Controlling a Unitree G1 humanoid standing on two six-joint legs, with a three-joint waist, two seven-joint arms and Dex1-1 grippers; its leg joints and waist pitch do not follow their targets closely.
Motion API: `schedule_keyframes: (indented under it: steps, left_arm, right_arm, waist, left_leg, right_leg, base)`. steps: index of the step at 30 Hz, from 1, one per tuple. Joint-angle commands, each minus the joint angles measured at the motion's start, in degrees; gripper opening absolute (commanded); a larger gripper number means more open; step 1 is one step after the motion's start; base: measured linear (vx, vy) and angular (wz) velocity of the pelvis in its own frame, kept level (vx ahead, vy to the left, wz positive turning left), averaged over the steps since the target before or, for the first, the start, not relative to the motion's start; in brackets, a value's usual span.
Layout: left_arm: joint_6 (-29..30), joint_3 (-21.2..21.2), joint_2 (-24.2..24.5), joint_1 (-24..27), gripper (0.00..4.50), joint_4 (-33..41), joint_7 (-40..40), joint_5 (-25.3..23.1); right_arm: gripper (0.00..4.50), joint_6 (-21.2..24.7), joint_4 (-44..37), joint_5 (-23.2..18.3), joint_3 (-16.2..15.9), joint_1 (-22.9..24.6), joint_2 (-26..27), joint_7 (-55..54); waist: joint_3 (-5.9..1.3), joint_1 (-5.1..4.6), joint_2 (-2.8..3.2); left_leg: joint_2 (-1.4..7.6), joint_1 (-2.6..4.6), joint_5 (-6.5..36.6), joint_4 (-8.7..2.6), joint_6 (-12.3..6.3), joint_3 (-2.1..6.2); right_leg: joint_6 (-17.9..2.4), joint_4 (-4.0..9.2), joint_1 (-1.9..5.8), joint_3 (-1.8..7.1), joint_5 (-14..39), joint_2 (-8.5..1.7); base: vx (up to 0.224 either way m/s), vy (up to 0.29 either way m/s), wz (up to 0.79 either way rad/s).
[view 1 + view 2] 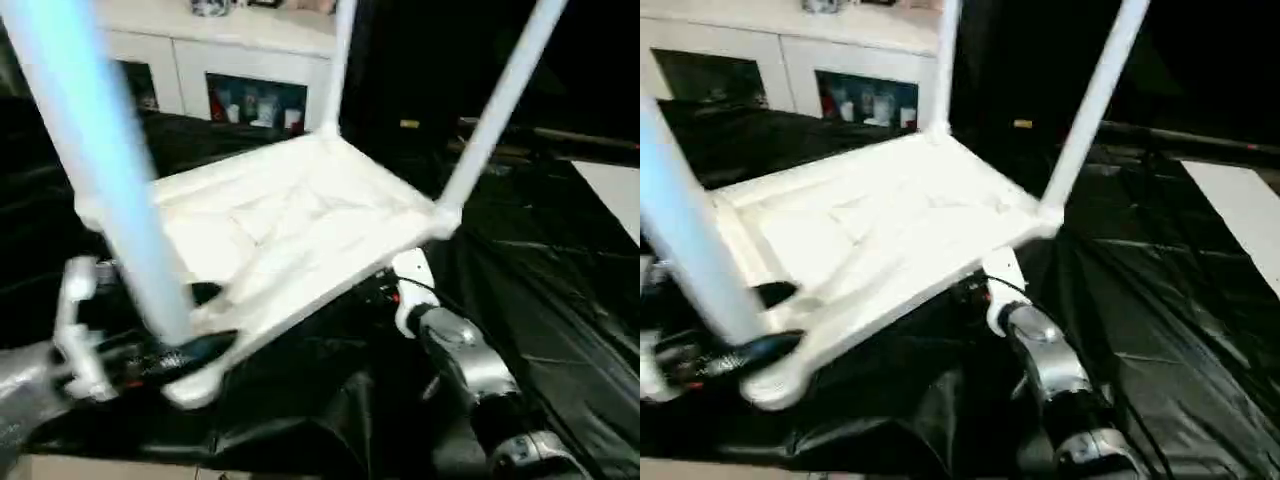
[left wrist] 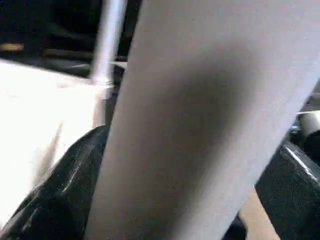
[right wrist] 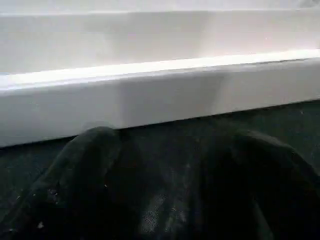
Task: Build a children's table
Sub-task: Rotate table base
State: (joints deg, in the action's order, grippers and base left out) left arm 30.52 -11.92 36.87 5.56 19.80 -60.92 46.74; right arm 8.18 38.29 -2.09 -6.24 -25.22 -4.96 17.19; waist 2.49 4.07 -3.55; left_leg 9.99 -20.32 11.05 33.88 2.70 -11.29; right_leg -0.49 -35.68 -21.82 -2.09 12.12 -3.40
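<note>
- I am seeing the tabletop (image 1: pixel 290 235) lying upside down and tilted on the black-draped surface (image 1: pixel 560 300), ribbed underside facing up.
- Four legs are standing up from its corner sockets: a near leg (image 1: pixel 105 170) at the robot's left, a far leg (image 1: pixel 340 60) at the back corner, a right leg (image 1: pixel 495 115) at the right corner, and one at the left corner, mostly behind the near leg.
- The left end effector (image 2: pixel 165 200) is sitting around the near leg low down, one black finger (image 2: pixel 60 195) showing on each side of the tube; the fingers are spread wide and I am reading this as a grasp on that leg.
- The right end effector (image 3: pixel 165 190) is sitting low beside the tabletop's near long edge, under the right corner, fingers apart and released, nothing between them.
- The right forearm (image 1: pixel 465 365) is reaching in from the lower right.
- A white cabinet (image 1: pixel 230 70) with glass doors is standing behind the surface.
</note>
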Motion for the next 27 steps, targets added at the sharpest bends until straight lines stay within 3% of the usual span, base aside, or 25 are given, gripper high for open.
schedule_keyframes:
  steps: [1, 8, 12, 17, 23, 24, 27]
  left_arm:
    - [0.45, 2.29, -0.48, -1.12, 4.45, 1.81, 0.16, -0.84]
    - [1.62, 9.68, -3.99, -7.71, 4.45, -0.12, 0.06, -2.49]
    - [-1.11, 13.76, -7.55, -11.85, 4.45, -4.75, 1.72, -7.15]
    - [-3.69, 16.99, -10.67, -16.01, 4.45, -7.87, 2.59, -10.52]
    - [-4.56, 20.56, -14.83, -20.4, 4.45, -10.48, 2.54, -12.28]
    - [-4.88, 21.26, -15.7, -21.11, 4.45, -11.02, 2.6, -12.7]
    - [-5.81, 23.58, -18.22, -23.08, 4.45, -12.76, 2.54, -14.12]
  right_arm:
    - [4.29, -0.98, 0.57, 0.12, -0.39, -1.03, 0.27, -0.02]
    - [4.29, -4.39, 3.67, 0.8, -2.74, -4.17, 2.57, 4.98]
    - [4.29, -6.13, 5.17, 0.6, -3.81, -5.72, 4.34, 7.88]
    - [4.29, -7.22, 6.39, -0.47, -3.84, -6.8, 5.73, 10.73]
    - [4.29, -8.39, 8.23, -1.14, -3.89, -7.22, 6.89, 15.61]
    - [4.29, -8.61, 8.36, -1.15, -4.12, -7.18, 7.04, 16.18]
    - [4.29, -8.7, 8.54, -1.91, -4.22, -7.08, 7.7, 18.66]
  waist:
    - [-2.14, 0.01, 1.43]
    - [-2.15, -0.22, 1.51]
    - [-2.33, -0.65, 1.34]
    - [-2.33, -0.85, 1.3]
    - [-2.6, -0.82, 1.46]
    - [-2.64, -0.72, 1.72]
    - [-2.63, -0.77, 1.57]
  left_leg:
    - [3.04, 1.2, 18.12, -4.97, 4.79, 1.58]
    - [3.05, 1.04, 19.61, -4.96, 5.32, 1.85]
    - [3.07, 0.55, 18.23, -4.98, 4.98, 2.11]
    - [3.15, 0.69, 18.13, -4.89, 4.41, 2.06]
    - [3.19, 0.59, 15.23, -4.74, 3.47, 1.93]
    - [3.19, 0.78, 15.31, -4.67, 3.53, 1.86]
    - [3.25, 0.54, 15.3, -4.79, 3.27, 2.02]
  right_leg:
    - [-8.49, 4.29, 0.93, 2.99, 13.92, -4.23]
    - [-7.98, 4.47, 0.88, 2.99, 17.14, -4.28]
    - [-8.42, 4.32, 1.42, 2.92, 16.3, -4.46]
    - [-9.27, 4.46, 1.27, 2.9, 16.01, -4.56]
    - [-11.25, 4.01, 1.6, 2.73, 10.16, -4.45]
    - [-11.64, 4.04, 1.49, 2.73, 9.68, -4.48]
    - [-12.01, 3.99, 1.85, 2.65, 9.33, -4.56]
  base:
    - [0.0, 0.0, 0.0]
    - [0.0, 0.0, 0.0]
    - [0.0, 0.0, 0.0]
    - [0.0, 0.0, 0.0]
    - [0.0, 0.0, 0.0]
    - [0.0, 0.0, 0.0]
    - [0.0, 0.0, 0.0]
